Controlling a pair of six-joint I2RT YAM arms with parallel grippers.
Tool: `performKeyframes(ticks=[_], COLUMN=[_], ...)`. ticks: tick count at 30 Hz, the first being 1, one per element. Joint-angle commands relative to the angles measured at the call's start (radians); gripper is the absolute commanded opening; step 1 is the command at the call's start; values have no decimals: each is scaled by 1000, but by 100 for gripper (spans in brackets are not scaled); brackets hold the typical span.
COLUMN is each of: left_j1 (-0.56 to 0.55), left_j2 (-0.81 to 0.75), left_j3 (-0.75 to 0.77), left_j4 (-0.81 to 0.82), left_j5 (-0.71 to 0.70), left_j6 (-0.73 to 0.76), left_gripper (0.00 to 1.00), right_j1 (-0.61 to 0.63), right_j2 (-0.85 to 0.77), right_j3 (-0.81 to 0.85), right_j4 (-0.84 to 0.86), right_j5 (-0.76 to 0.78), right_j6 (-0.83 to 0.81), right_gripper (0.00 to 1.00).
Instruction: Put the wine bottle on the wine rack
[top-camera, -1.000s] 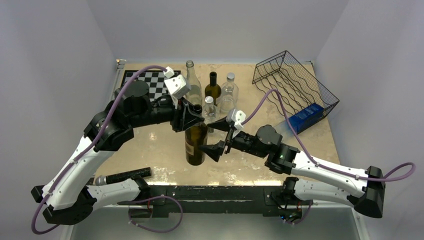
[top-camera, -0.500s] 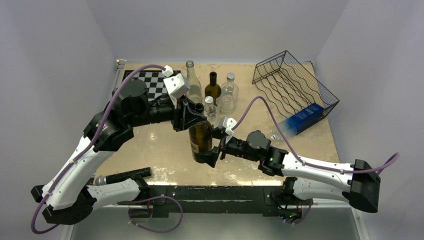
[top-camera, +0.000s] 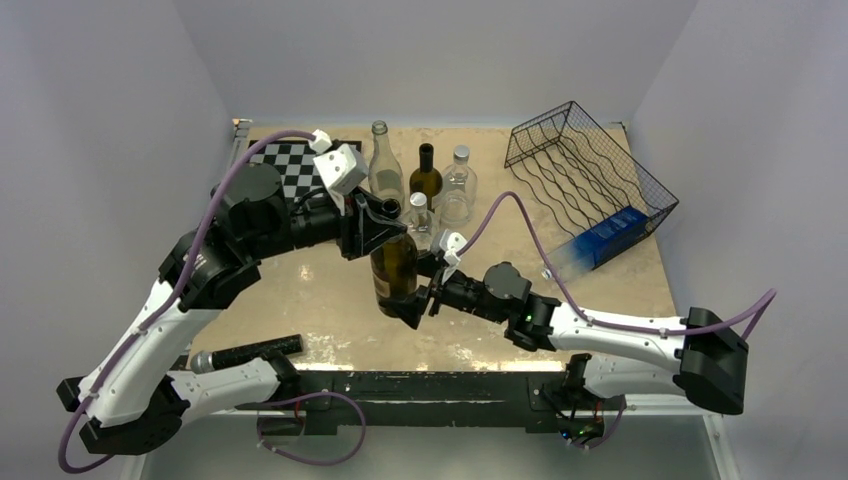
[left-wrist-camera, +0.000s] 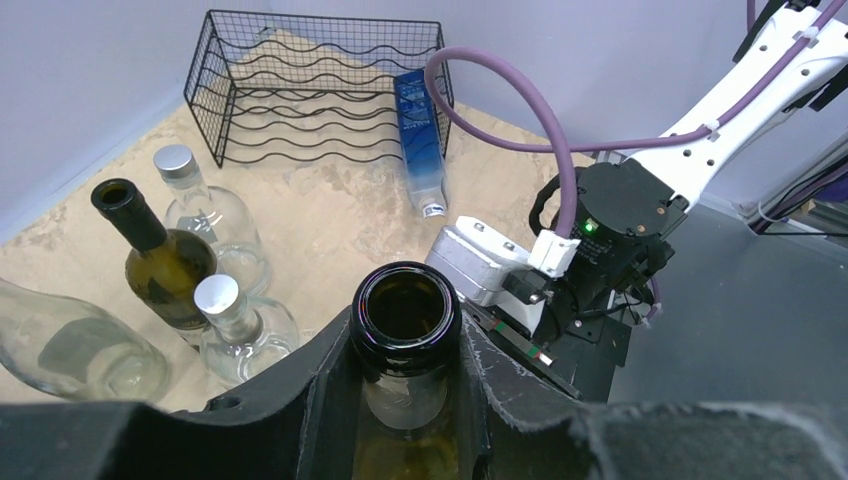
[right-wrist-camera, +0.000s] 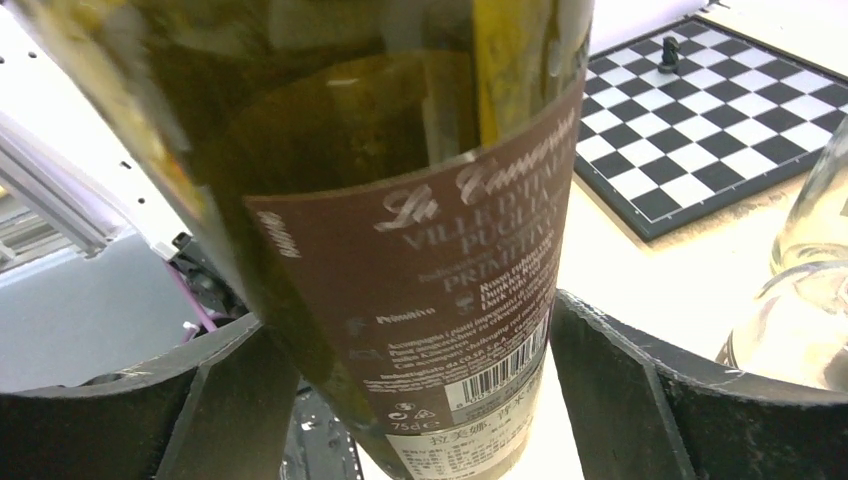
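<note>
Table (top-camera: 320, 290) fills the middle of the top view, its near edge showing between the arm bases. L arm (top-camera: 190, 290) and R arm (top-camera: 620, 335) both reach to mid-table. Rack (top-camera: 590, 165) sits tilted in the far R corner. A blue-wrapped bottle (top-camera: 605, 238) lies at its near side; inside or just outside, can't tell. Chessboard (top-camera: 292, 165) is far L, partly covered by L arm.

The wine bottle (top-camera: 396, 272) is mid-table, well apart from rack, leaning and held at both ends. Its base is clear of the table. L gripper (left-wrist-camera: 407, 345) clamps the neck just below the open rim, w/ fingers (left-wrist-camera: 320, 400) tight on either side. R gripper (right-wrist-camera: 410, 325) grasps the lower body at the label, pads against the glass on both sides w/ no gap seen. Bottle top is cut off in that view.

Behind stand a tall clear bottle (top-camera: 383, 165), a dark open-necked bottle (top-camera: 426, 178), a capped clear bottle (top-camera: 459, 180) and a small capped bottle (top-camera: 420, 215), the last part-hidden by L gripper. A black cylinder (top-camera: 248, 351) lies at the near edge w/ one end behind L arm; what it is, unclear. One dark chess piece (right-wrist-camera: 668, 55) stands on the board, too small to tell which kind.
</note>
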Motion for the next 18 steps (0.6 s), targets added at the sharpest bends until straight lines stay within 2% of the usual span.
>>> performKeyframes(ticks=[1, 5, 8, 14, 16, 17, 18], left_j1=[-6, -6, -7, -6, -6, -5, -6], left_j2=[-65, -74, -76, -91, -101, -108, -118], left_j3=[7, 3, 4, -3, -9, -17, -24], left_j4=[189, 191, 186, 174, 168, 167, 166], left_j5=[8, -18, -23, -40, -42, -43, -45], left_j6=[-81, -78, -74, -75, -73, -72, -70], left_gripper=[0, 0, 0, 0, 0, 0, 0], right_j1=[-4, -4, -2, 3, 5, 7, 8], right_j2=[32, 50, 50, 3, -35, -55, -75], right_j3=[47, 58, 46, 41, 53, 63, 73], right_j4=[-7, -4, 8, -41, -86, -117, -145], right_j5=[68, 65, 80, 141, 180, 206, 237], right_j6=[-8, -19, -18, -54, -90, -114, -137], right_gripper=[91, 95, 88, 41, 17, 1, 0])
